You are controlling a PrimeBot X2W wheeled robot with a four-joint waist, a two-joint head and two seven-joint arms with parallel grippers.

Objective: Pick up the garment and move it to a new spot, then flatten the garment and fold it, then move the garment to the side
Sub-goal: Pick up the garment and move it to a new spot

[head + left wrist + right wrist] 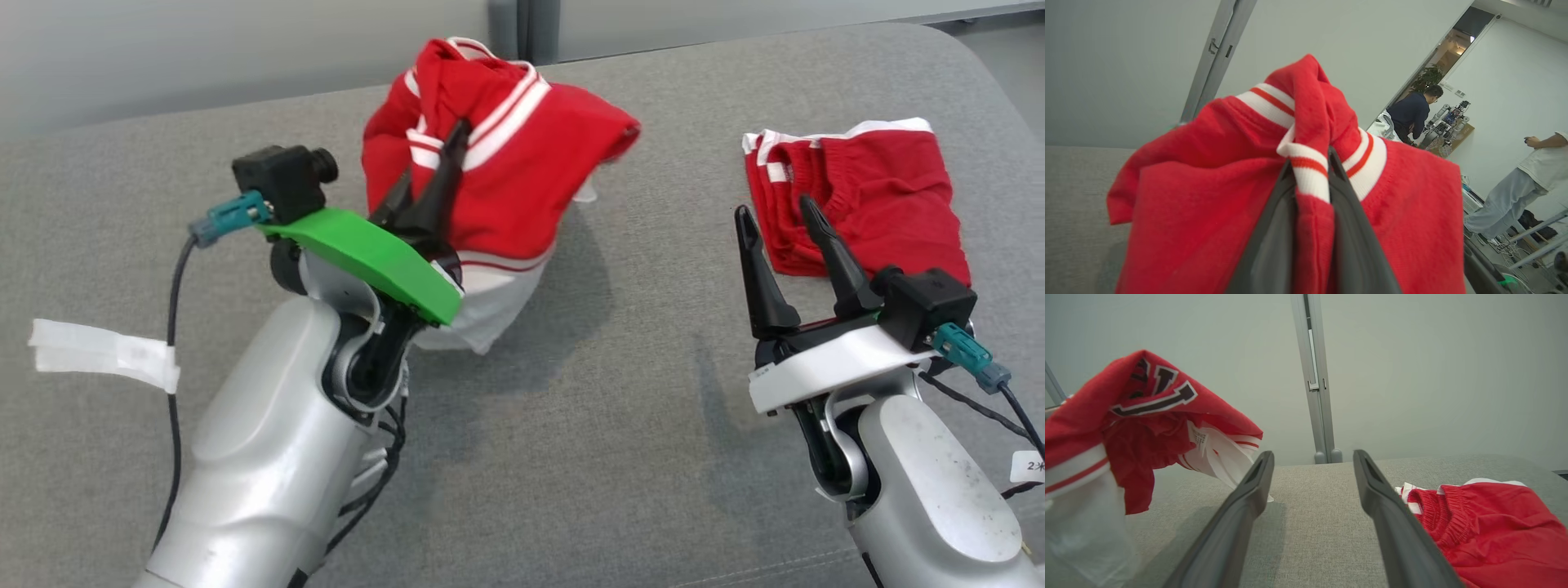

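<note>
With the left gripper (pixel 1310 160) pinched tight on the striped band of the red garment (pixel 531 163), which hangs bunched over the grey cushion (pixel 612 408), and the right gripper (pixel 775 208) spread empty, only the pickup looks done; placing, flattening, folding and moving aside remain.

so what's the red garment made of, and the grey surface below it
The red garment looks like a soft knit jersey, matte, with white striped bands that seem ribbed. It bunches and hangs limp from the left gripper, which points to a light, stretchy cloth. The grey surface is probably woven upholstery fabric, matte, with a fine weave grain visible up close.
</note>
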